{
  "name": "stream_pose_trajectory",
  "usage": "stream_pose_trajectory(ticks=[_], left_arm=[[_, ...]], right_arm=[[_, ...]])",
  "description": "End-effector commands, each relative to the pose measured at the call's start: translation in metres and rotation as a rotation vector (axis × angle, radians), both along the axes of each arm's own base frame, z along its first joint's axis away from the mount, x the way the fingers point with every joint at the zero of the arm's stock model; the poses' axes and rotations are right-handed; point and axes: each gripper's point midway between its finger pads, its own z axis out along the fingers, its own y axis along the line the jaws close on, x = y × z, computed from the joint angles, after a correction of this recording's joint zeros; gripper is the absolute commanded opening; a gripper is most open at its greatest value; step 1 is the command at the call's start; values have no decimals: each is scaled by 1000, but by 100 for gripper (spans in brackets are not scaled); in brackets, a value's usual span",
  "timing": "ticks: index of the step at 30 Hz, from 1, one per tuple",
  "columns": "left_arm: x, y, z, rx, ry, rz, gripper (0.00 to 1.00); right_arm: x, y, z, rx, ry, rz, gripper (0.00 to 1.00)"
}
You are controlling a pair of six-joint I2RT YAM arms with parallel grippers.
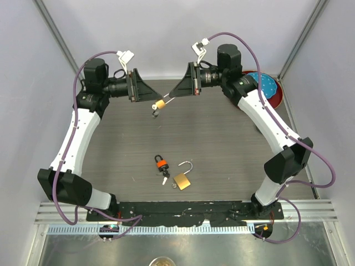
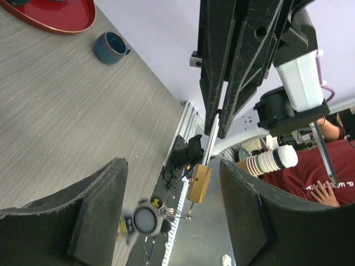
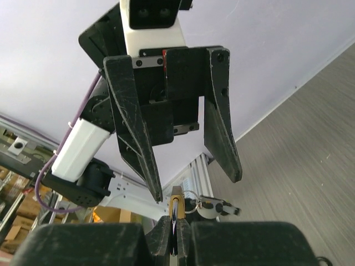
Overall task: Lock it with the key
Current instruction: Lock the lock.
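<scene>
My right gripper [image 1: 170, 98] [image 3: 176, 226] is shut on the steel shackle of a small brass padlock [image 1: 161, 103] [image 3: 177, 199] and holds it in the air above the far middle of the table. A key ring with a white-headed key [image 1: 156, 113] [image 2: 145, 220] [image 3: 215, 206] hangs from the padlock's underside. My left gripper [image 1: 153, 100] [image 2: 173, 166] is open, with one finger on each side of the padlock [image 2: 198, 183] and touching neither it nor the key. The right gripper also shows in the left wrist view [image 2: 219, 128].
A second brass padlock [image 1: 182, 179] with its shackle open lies on the near middle of the table, beside an orange-and-black padlock with keys. A red plate [image 1: 276, 98] [image 2: 61, 16] and a blue cup [image 2: 109, 47] sit at the far right.
</scene>
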Motion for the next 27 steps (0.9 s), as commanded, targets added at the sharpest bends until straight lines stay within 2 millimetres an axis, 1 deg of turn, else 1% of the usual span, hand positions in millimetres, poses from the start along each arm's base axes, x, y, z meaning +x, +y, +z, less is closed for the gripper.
stream_pose_trajectory(ticks=[1, 2, 3, 7, 9, 11, 12, 13, 14, 15, 16, 17, 18, 19, 21, 22, 24, 27], left_arm=[[-28, 2, 12, -15, -63, -101, 71], [-30, 1, 8, -19, -46, -109, 71], [-34, -1, 9, -31, -46, -131, 72], [-44, -7, 2, -31, -28, -162, 72], [-46, -10, -6, -23, 7, -175, 70], [-45, -11, -12, -3, -6, -180, 68], [-45, -11, -21, 17, 47, -175, 68], [-45, -13, -26, 40, 20, -181, 68], [-43, -14, -26, 62, 8, -167, 66], [-45, -15, -36, 83, 71, -180, 65], [-47, -18, -38, 95, 72, -197, 57], [-47, -20, -37, 102, 60, -206, 51], [-47, -20, -42, 110, 88, -212, 45], [-47, -22, -43, 112, 94, -219, 32], [-46, -22, -44, 115, 96, -217, 22], [-44, -22, -45, 117, 97, -213, 11], [-43, -23, -45, 112, 102, -207, 1], [-42, -23, -40, 96, 96, -195, 0]], right_arm=[[-15, -7, -1, -46, -91, 77, 2], [-13, -8, -4, -59, -96, 75, 2], [-10, -7, -10, -78, -92, 70, 1], [-9, -7, -11, -100, -96, 68, 2], [-7, -8, -8, -98, -103, 60, 2], [-7, -8, -4, -95, -105, 57, 2], [-7, -7, -3, -93, -105, 58, 2], [-7, -7, -3, -93, -103, 57, 1], [-8, -7, -3, -93, -100, 60, 1], [-7, -7, -3, -92, -103, 59, 2], [-7, -7, -4, -93, -101, 59, 2], [-6, -7, -5, -96, -100, 55, 2], [-5, -7, -6, -99, -99, 49, 1], [-4, -6, -6, -101, -98, 44, 2], [-2, -6, -7, -104, -95, 37, 2], [-2, -6, -6, -104, -92, 35, 2], [2, -5, -7, -109, -93, 18, 1], [8, -5, -4, -114, -94, -22, 2]])
